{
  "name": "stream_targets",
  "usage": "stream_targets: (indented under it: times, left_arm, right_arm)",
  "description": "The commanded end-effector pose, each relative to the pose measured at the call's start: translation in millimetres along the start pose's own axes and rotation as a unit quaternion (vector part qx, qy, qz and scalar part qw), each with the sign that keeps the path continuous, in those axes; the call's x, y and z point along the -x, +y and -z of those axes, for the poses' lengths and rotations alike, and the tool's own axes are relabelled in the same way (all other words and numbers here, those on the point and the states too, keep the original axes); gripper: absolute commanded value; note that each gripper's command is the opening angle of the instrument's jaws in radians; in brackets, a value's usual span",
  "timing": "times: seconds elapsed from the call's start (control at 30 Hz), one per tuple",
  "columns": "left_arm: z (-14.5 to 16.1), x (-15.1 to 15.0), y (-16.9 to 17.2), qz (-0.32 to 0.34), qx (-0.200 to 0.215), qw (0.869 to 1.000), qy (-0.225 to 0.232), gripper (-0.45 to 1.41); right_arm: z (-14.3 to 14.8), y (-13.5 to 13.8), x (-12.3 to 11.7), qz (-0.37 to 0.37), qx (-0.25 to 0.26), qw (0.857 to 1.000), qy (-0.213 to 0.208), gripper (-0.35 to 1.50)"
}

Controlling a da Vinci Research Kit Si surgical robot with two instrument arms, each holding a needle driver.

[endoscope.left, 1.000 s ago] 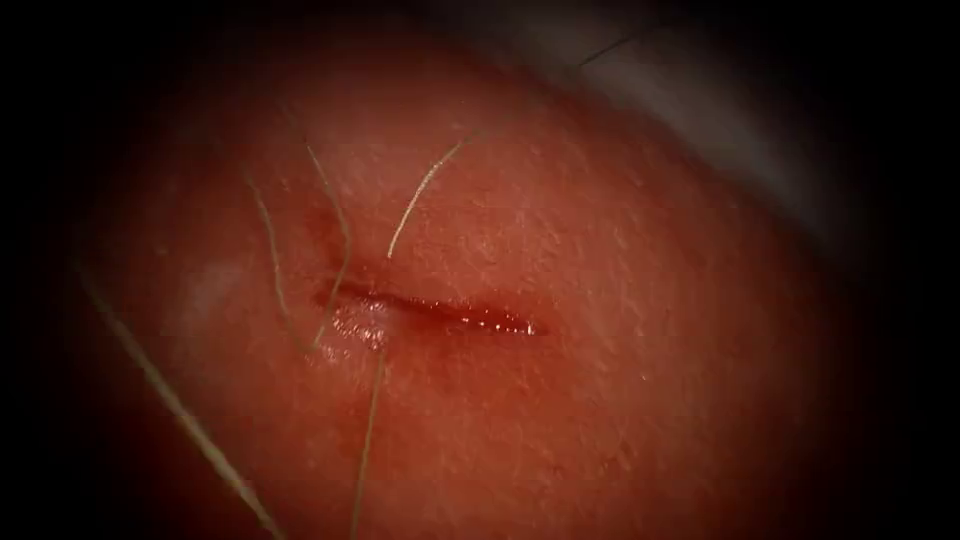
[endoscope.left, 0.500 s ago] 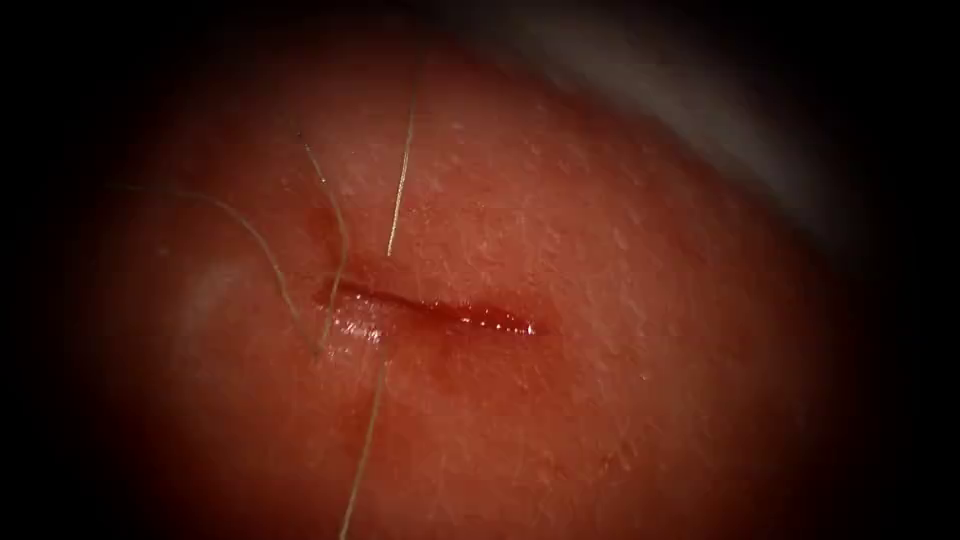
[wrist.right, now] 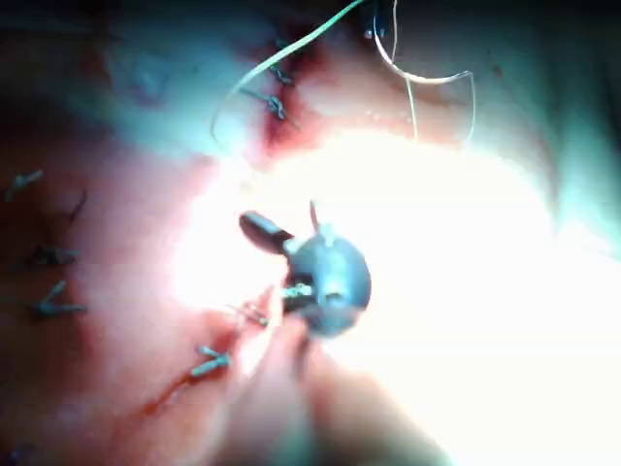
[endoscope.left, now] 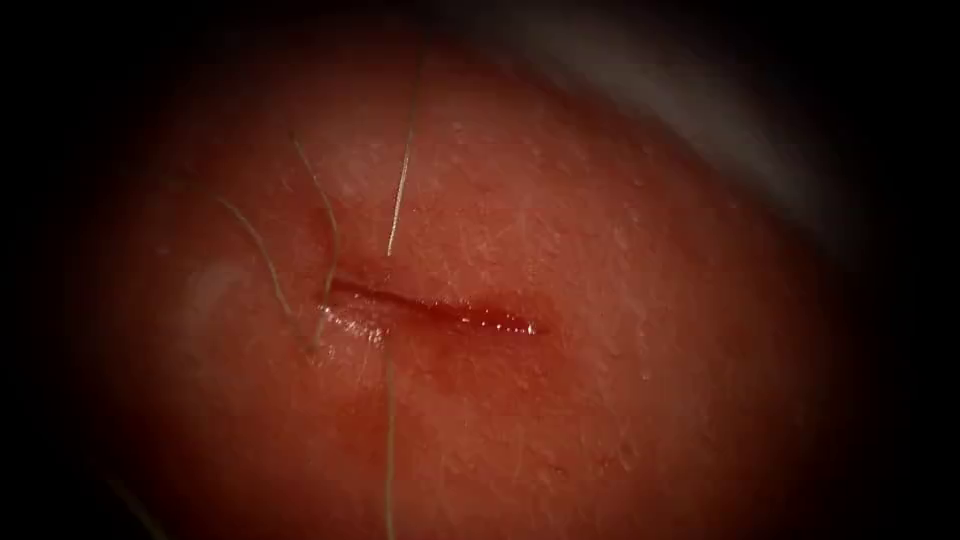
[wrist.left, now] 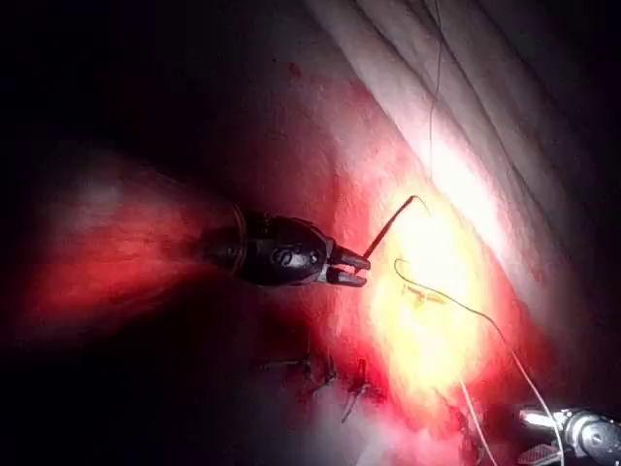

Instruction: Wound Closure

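The cut (endoscope.left: 430,312) runs across the tissue (endoscope.left: 620,360), wet with red fluid (endoscope.left: 480,320). Thin thread (endoscope.left: 403,170) rises from just above the cut's left end. Two more strands (endoscope.left: 262,250) curve down to that end, and another (endoscope.left: 389,450) trails below it. In the left wrist view my left tool (wrist.left: 355,271) is slightly open, and a dark thread (wrist.left: 393,225) lies on the tissue behind its tip, not held. My right tool (wrist.right: 260,267) hovers over the tissue with its jaws wide apart and nothing between them. It also shows in the left wrist view (wrist.left: 572,434).
Several older stitches with cut thread ends (wrist.right: 209,361) lie on the tissue near the right tool, and others (wrist.left: 320,374) near the left tool. A pale grey surface (endoscope.left: 700,110) borders the tissue at the upper right.
The long strand at the lower left has mostly left the view. The upper strand swung from leaning right to nearly upright. The strand below the cut hangs straighter.
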Motion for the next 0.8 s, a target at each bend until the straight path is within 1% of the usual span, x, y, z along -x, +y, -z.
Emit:
stream_targets:
  times: [0.03, 0.13, 0.17, 0.2, 0.23, 0.27, 0.3, 0.37, 0.5, 0.6, 0.63, 0.7, 0.73, 0.8]
  left_arm:
    - [-0.6, 0.7, 0.3, 0.001, 0.001, 1.0, 0.0, -0.35]
    - [-0.6, 0.7, 0.3, 0.001, 0.001, 1.0, 0.0, -0.35]
    - [-0.6, 0.7, 0.3, 0.001, 0.001, 1.0, 0.0, -0.35]
    - [-0.7, 0.7, 0.3, 0.001, 0.0, 1.0, 0.0, -0.35]
    - [-0.7, 0.7, 0.3, 0.001, 0.0, 1.0, 0.0, -0.35]
    - [-0.8, 0.7, 0.3, 0.001, -0.001, 1.0, 0.0, -0.35]
    - [-0.9, 0.7, 0.4, 0.001, -0.001, 1.0, 0.0, -0.35]
    - [-0.8, 0.7, 0.3, 0.001, -0.001, 1.0, 0.0, -0.35]
    - [-0.8, 0.7, 0.3, 0.001, -0.001, 1.0, 0.0, -0.35]
    - [-0.9, 0.7, 0.3, 0.001, -0.001, 1.0, 0.0, -0.35]
    - [-1.0, 0.7, 0.3, 0.001, -0.001, 1.0, 0.0, -0.35]
    - [-1.1, 0.8, 0.2, 0.001, -0.002, 1.0, 0.0, -0.35]
    - [-1.1, 0.8, 0.2, 0.001, -0.002, 1.0, -0.001, -0.35]
    - [-1.1, 0.8, 0.2, 0.0, -0.002, 1.0, -0.001, -0.35]
  right_arm:
    - [-0.5, 1.8, 1.0, -0.005, 0.011, 1.0, 0.001, 1.33]
    - [-0.8, 3.2, 1.4, -0.007, 0.031, 1.0, -0.001, 1.31]
    - [-1.7, 4.4, 1.7, -0.009, 0.051, 0.999, -0.004, 1.24]
    - [-2.6, 5.5, 1.9, -0.001, 0.071, 0.997, -0.017, 1.24]
    - [-3.4, 6.3, 2.1, 0.001, 0.081, 0.996, -0.026, 1.24]
    - [-4.9, 7.6, 2.7, 0.008, 0.099, 0.995, -0.032, 1.33]
    - [-5.9, 8.3, 3.1, 0.008, 0.11, 0.993, -0.032, 1.4]
    - [-7.2, 9.2, 4.1, 0.01, 0.121, 0.992, -0.02, 1.4]
    - [-8.2, 9.9, 5.0, 0.013, 0.127, 0.992, -0.019, 1.33]
    - [-9.5, 10.5, 6.1, 0.02, 0.134, 0.99, -0.021, 1.29]
    - [-10.3, 10.9, 7.0, 0.024, 0.138, 0.99, -0.022, 1.29]
    - [-11.0, 11.5, 7.8, 0.027, 0.142, 0.989, -0.025, 1.26]
    - [-11.2, 11.6, 8.0, 0.027, 0.143, 0.989, -0.026, 1.26]
    - [-11.6, 11.9, 8.2, 0.028, 0.146, 0.989, -0.026, 1.19]
